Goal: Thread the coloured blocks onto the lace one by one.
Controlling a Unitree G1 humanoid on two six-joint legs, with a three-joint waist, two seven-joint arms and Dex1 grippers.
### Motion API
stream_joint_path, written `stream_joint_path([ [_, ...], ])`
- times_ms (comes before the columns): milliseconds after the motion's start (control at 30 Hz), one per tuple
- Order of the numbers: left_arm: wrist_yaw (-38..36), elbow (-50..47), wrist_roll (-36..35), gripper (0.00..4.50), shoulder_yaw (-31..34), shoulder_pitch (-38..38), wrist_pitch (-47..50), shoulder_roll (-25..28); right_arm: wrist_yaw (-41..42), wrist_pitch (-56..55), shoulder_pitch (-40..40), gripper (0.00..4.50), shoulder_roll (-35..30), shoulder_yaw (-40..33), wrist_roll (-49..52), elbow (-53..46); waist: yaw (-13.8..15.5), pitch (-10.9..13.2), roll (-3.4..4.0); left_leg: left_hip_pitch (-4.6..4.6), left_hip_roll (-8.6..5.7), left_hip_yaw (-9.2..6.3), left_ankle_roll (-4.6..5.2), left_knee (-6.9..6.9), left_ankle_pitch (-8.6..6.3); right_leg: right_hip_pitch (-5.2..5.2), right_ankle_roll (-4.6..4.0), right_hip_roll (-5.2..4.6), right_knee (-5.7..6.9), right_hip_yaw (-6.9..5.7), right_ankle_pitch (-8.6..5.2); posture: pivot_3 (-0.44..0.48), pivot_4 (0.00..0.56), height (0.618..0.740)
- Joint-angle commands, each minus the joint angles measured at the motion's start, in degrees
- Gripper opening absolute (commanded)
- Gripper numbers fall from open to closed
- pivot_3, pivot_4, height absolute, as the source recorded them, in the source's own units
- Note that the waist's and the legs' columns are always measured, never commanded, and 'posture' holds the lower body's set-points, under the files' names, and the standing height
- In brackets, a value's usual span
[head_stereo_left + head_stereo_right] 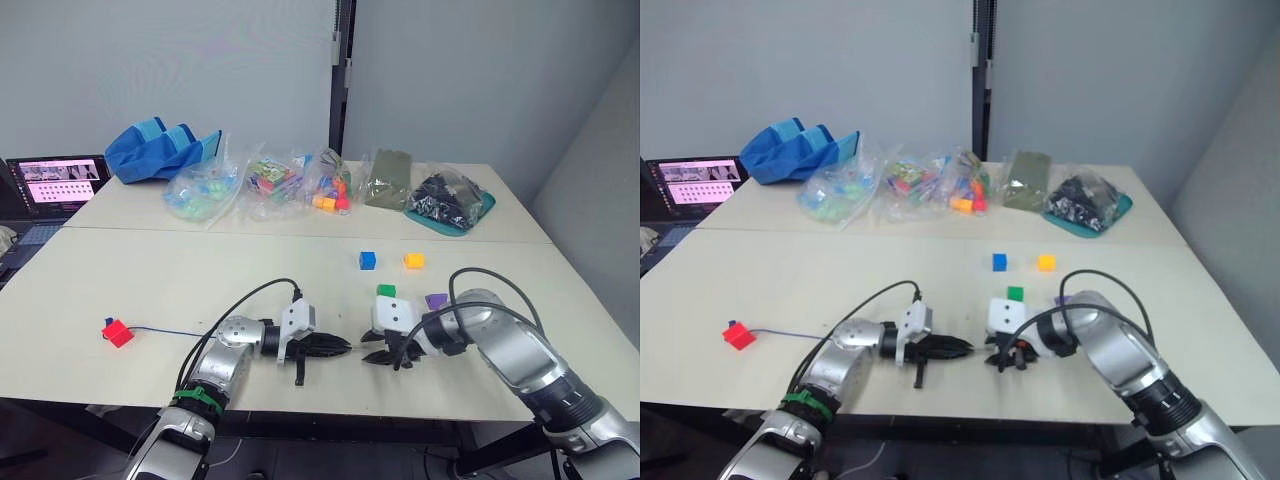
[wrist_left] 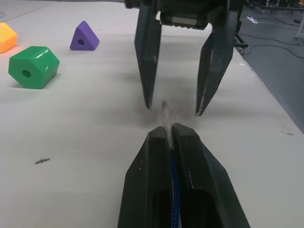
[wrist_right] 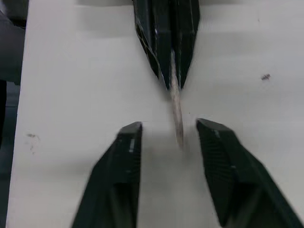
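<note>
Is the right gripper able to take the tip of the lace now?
Probably yes. The right gripper is open, and the lace tip pokes out of the shut left gripper into the gap between its fingers, nothing between.

Head stereo pair looks forward and down over the counter point(image 1: 150, 290) from above its near edge. Each wrist camera sits close behind its own fingers, low over the counter, facing the other gripper; both share the lace point(image 3: 176, 114) tip.

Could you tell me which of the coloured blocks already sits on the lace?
The red block, far out on the robot's left, has the lace running from it toward the left gripper. The green, purple, blue and yellow-orange blocks lie loose.
</note>
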Motion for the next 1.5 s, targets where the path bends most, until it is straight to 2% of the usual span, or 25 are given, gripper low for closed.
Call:
stream_joint_path([
  [33, -0.35, 0.2, -1.37, 0.0, 1.75, 0.08, 0.55, 0.94, -2.77, 2.12, 3.63, 3.41, -1.21, -8.5, 4.32, -4.31, -0.03, 0.0, 0.0, 0.0, 0.0, 0.0, 0.0, 0.0, 0.0, 0.0, 0.0, 0.0, 0.0, 0.0, 0.0, 0.0, 0.15, 0.74],
  [133, -1.3, 0.66, -1.81, 0.0, 2.36, 0.1, 0.71, 1.18, -9.58, -2.48, 13.05, 4.4, 0.42, -18.14, 5.4, -5.86, 0.05, 0.0, -0.01, 0.0, 0.0, -0.01, 0.0, -0.01, 0.0, 0.02, 0.0, 0.0, 0.0, 0.0, 0.0, 0.0, 0.15, 0.74],
  [167, -1.53, 0.93, -2.21, 0.0, 2.74, 0.01, 0.76, 1.12, -12.76, -4.45, 16.2, 4.48, 2.3, -21.44, 5.8, -6.21, 0.17, -0.01, -0.03, 0.0, 0.0, -0.01, 0.0, 0.0, 0.0, 0.03, 0.0, 0.0, -0.01, 0.0, 0.0, 0.0, 0.15, 0.74],
  [233, -2.02, 1.28, -3.43, 0.0, 3.66, -0.29, 1.25, 0.87, -17.68, -7.09, 21.82, 4.48, 6.48, -27.06, 7.56, -7.11, 0.09, -0.02, -0.03, 0.01, 0.0, -0.02, 0.0, 0.02, 0.0, 0.05, 0.0, 0.0, -0.01, 0.0, 0.0, 0.0, 0.15, 0.74],
  [367, -3.41, 1.52, -4.15, 0.0, 4.05, -0.63, 1.89, 0.81, -26.96, -14.46, 32.82, 4.48, 14.65, -33.68, 7.4, -8.09, -0.05, -0.02, -0.02, 0.01, -0.01, -0.03, 0.01, 0.01, 0.0, 0.05, 0.0, 0.0, 0.01, -0.01, 0.0, 0.0, 0.15, 0.74],
  [567, -3.19, 1.69, -4.63, 0.0, 4.59, -1.62, 3.02, 0.11, -36.3, -21.95, 41.79, 4.48, 24.04, -36.5, 7.78, -8.39, -0.29, -0.04, 0.02, 0.06, -0.01, -0.04, 0.01, 0.0, 0.0, 0.06, 0.01, 0.0, 0.04, -0.01, 0.0, 0.0, 0.15, 0.74],
  [667, -2.86, 1.3, -4.77, 0.0, 4.89, -1.76, 3.52, -0.18, -39.85, -23.07, 43.42, 4.48, 26.9, -37.01, 8.15, -8.63, -0.24, -0.04, 0.03, 0.04, -0.01, -0.04, 0.0, -0.01, 0.0, 0.06, 0.01, 0.0, 0.01, 0.01, 0.0, 0.0, 0.15, 0.74],
  [833, -2.41, -0.15, -5.06, 0.0, 5.08, -1.23, 4.01, -0.09, -42.28, -23.41, 41.89, 4.48, 26.94, -36.04, 8.09, -7.75, -0.36, -0.05, 0.04, 0.05, -0.01, -0.04, 0.01, -0.01, 0.0, 0.06, 0.01, 0.0, 0.02, 0.01, 0.0, 0.0, 0.15, 0.74],
  [1000, -0.96, -1.81, -4.99, 0.0, 5.51, -0.08, 3.95, 0.19, -44.73, -20.08, 34.34, 4.48, 24.82, -35.72, 7.7, -3.8, -0.37, -0.05, 0.05, 0.05, -0.01, -0.04, 0.01, -0.02, 0.0, 0.06, 0.01, 0.0, 0.02, 0.02, 0.01, 0.0, 0.15, 0.74],
  [1100, 2.09, -2.06, -4.18, 0.0, 5.99, 0.6, 2.31, -0.33, -45.32, -17.6, 27.3, 4.48, 22.54, -35.38, 7.74, 1.2, -0.35, -0.05, 0.04, 0.04, -0.02, -0.04, 0.01, -0.02, 0.0, 0.06, 0.01, -0.01, 0.0, 0.03, 0.01, 0.0, 0.15, 0.74],
  [1300, 3.75, -5.84, -4.24, 0.0, 4.85, 3.0, 2.94, -0.87, -45.24, -15.96, 16.17, 4.48, 20.87, -32.86, 7.03, 12.16, -0.17, -0.05, 0.05, 0.04, -0.03, -0.04, 0.01, -0.04, 0.0, 0.06, 0.02, -0.01, -0.01, 0.02, 0.02, 0.0, 0.15, 0.74],
  [1500, 7.13, -7.54, -3.8, 0.0, 5.4, 4.4, 2.18, -0.39, -44.95, -18.16, 12.68, 4.48, 21.81, -30.26, 6.2, 19.74, -0.12, -0.05, 0.06, 0.04, -0.03, -0.04, 0.02, -0.06, 0.0, 0.07, 0.02, -0.01, -0.01, 0.01, 0.02, 0.0, 0.15, 0.74],
])
